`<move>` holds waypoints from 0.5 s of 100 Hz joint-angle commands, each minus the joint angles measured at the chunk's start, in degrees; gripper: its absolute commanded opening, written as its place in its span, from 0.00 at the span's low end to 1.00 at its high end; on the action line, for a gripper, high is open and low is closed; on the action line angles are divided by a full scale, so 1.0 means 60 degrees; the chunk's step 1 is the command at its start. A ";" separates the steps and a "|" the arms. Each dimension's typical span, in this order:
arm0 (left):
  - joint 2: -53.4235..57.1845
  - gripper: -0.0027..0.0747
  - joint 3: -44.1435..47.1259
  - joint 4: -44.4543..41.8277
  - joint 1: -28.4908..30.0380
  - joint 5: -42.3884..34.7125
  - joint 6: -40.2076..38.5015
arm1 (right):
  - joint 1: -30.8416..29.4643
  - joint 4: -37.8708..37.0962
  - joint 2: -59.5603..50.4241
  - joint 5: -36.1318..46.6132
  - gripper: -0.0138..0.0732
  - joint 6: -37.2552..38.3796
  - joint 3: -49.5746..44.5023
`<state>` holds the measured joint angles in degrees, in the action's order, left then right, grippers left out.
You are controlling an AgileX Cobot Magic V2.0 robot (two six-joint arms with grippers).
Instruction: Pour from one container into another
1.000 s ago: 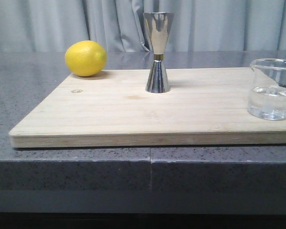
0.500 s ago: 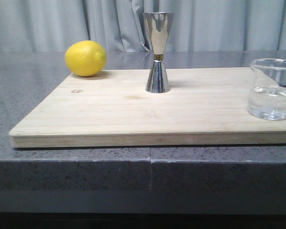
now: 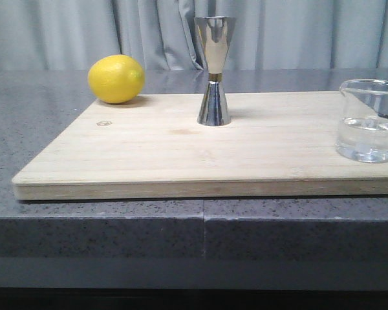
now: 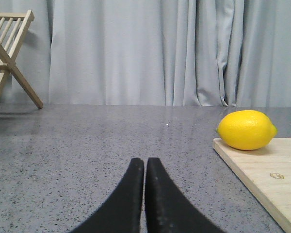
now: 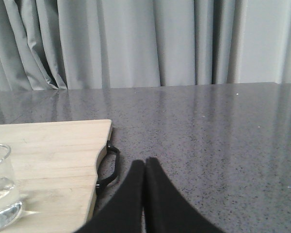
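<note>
A clear glass beaker holding some clear liquid stands at the right end of the wooden board. The right wrist view catches its edge. A shiny steel jigger with a gold waist band stands upright near the board's far middle. Neither arm shows in the front view. My left gripper is shut and empty over the grey counter, off the board's left end. My right gripper is shut and empty over the counter, just past the board's right end.
A yellow lemon rests at the board's far left corner, also the lemon in the left wrist view. The board has a black handle at its right end. A wooden rack stands far left. Grey curtains hang behind.
</note>
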<state>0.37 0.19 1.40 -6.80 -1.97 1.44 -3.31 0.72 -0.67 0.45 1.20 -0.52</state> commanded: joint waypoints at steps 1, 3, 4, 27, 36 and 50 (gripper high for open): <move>0.0217 0.01 0.0217 0.0014 -0.0075 -0.0738 -0.0018 | 0.0013 -0.0119 -0.0166 0.0857 0.08 -0.0023 -0.0252; 0.0217 0.01 0.0217 0.0014 -0.0075 -0.0738 -0.0018 | 0.0013 -0.0119 -0.0166 0.0857 0.08 -0.0023 -0.0252; 0.0217 0.01 0.0217 0.0014 -0.0075 -0.0738 -0.0018 | 0.0013 -0.0119 -0.0166 0.0857 0.08 -0.0023 -0.0252; 0.0217 0.01 0.0217 0.0391 -0.0075 -0.1008 -0.0018 | 0.0013 0.0306 -0.0166 0.0956 0.08 -0.0023 -0.0252; 0.0217 0.01 0.0131 0.0898 -0.0075 -0.1080 -0.0018 | 0.0013 0.0671 -0.0166 0.1172 0.08 -0.0023 -0.0227; 0.0140 0.01 -0.0342 0.1447 -0.0075 -0.0579 -0.0018 | 0.0013 0.1343 -0.0166 0.0797 0.08 -0.0023 0.0225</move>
<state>0.37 0.19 7.52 -6.80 -3.05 1.44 -3.31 6.73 -0.67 2.23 1.20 -0.52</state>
